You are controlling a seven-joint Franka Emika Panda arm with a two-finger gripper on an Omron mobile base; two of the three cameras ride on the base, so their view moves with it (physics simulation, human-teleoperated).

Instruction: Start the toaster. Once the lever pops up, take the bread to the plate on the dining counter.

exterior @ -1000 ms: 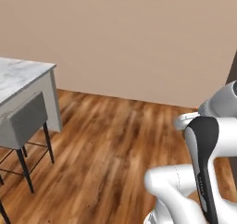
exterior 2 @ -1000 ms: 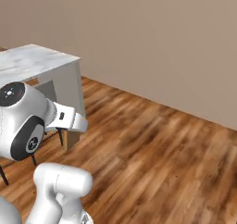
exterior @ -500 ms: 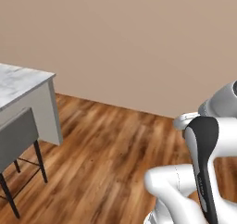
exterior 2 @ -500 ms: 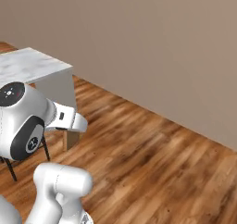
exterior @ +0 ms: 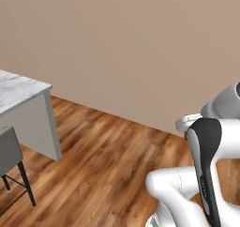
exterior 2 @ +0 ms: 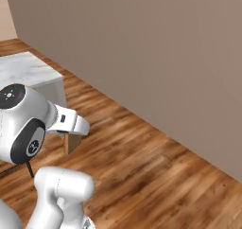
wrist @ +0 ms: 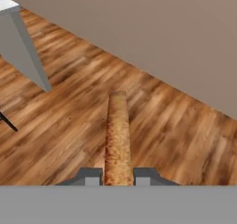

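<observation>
Light is even and soft throughout, moderately bright, with no clear source. The wood floor (exterior: 108, 160) carries a faint pale sheen but no hard glare. Shadows are weak, a slight darkening beneath the worktop (exterior: 18, 87) at left. Rendering looks slightly soft and low-detail; edges show no distortion.

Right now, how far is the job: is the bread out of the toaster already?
Done: the bread is out, clamped edge-on between the fingers. In hand: carrying it over wooden floor, the dining counter at the left. Left: reaching the counter and setting the slice on the plate.
</observation>
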